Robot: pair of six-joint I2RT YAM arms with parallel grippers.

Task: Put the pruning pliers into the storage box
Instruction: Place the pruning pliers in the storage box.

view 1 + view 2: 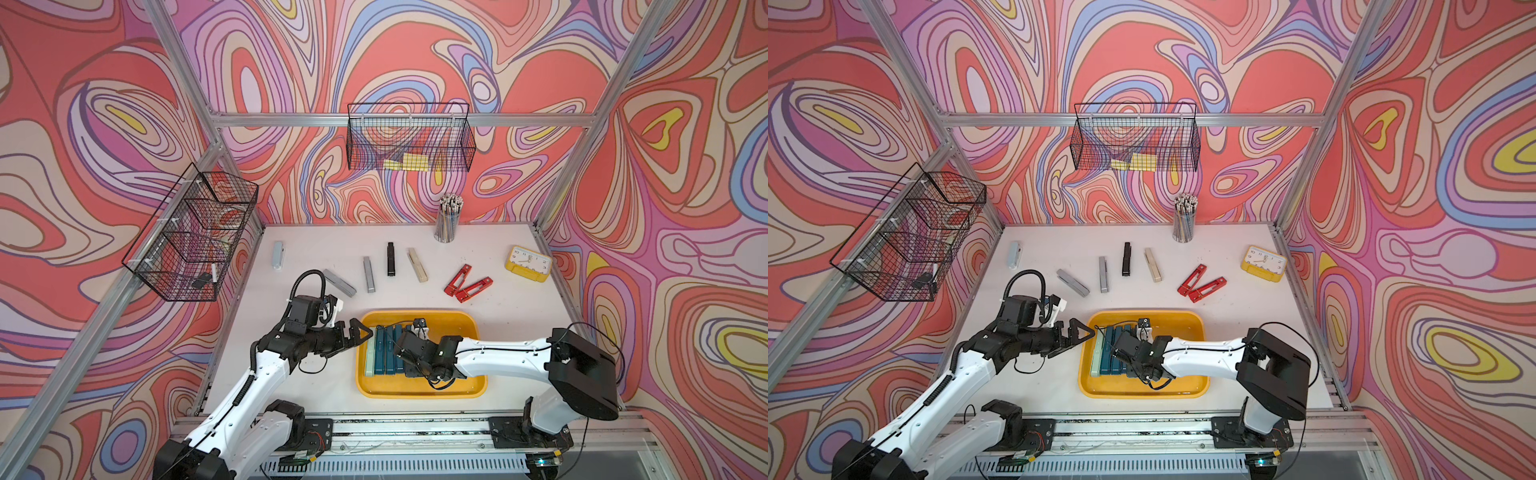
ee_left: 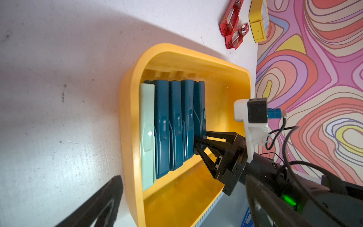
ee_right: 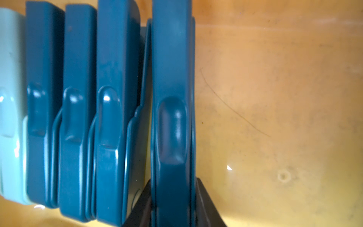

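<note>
The storage box is a shallow yellow tray at the table's front middle. Along its left side one pale green pruning pliers and several teal ones stand packed in a row. My right gripper is down in the tray, partly open around the row's last teal pliers, with a dark finger against each side. My left gripper hovers open and empty over the tray's left rim. More pliers lie on the table behind: grey, black, beige and two red.
A yellow clock sits at the back right and a cup of pencils stands at the back. Black wire baskets hang on the rear rail and on the left frame. The tray's right half holds nothing.
</note>
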